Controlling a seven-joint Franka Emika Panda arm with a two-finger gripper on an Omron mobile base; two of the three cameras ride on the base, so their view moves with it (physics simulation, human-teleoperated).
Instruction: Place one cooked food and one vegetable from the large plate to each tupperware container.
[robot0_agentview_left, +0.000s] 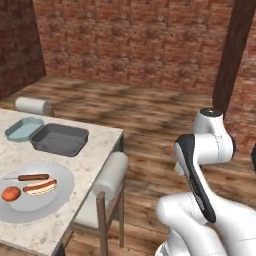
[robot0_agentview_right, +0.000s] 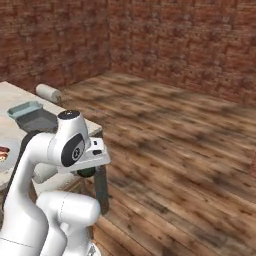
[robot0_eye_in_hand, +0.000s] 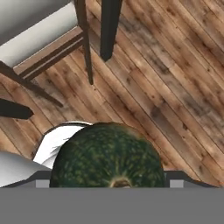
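1. Tool (robot0_eye_in_hand: 109, 183) at the bottom centre of the hand view, jaws spread wide around the dark green ball (robot0_eye_in_hand: 107, 155), above the wooden floor (robot0_eye_in_hand: 175, 78) beside a chair (robot0_eye_in_hand: 39, 30);
2. Large plate (robot0_agentview_left: 62, 192) at lower left on the tabletop (robot0_agentview_left: 95, 145) carries the skewered sausage (robot0_agentview_left: 33, 177), the hot dog (robot0_agentview_left: 40, 187) and the tomato (robot0_agentview_left: 11, 193);
3. Dark-grey tub (robot0_agentview_left: 59, 139) and light-blue tub (robot0_agentview_left: 24, 128) sit side by side, beyond the plate.
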